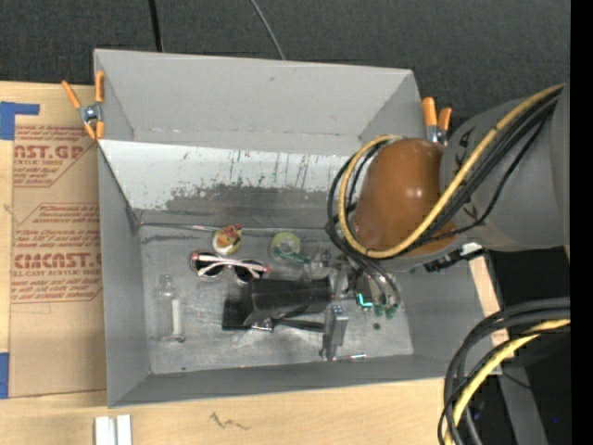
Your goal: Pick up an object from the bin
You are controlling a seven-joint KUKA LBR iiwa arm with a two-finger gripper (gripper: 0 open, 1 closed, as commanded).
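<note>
Poised with gripper (335, 328) just right of flat black rectangular object (278, 298) in grey metal bin (232, 100); cannot tell whether open.

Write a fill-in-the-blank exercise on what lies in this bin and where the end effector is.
1. The flat angular object just below the pale-framed dark-lens sunglasses in the camera view is coloured ____.
2. The clear small plastic bottle lies nearest the ____ wall of the grey metal bin, as the view shows it.
3. The end effector is at the flat angular object's ____ end in the view.

Missing words: black; left; right.
</note>
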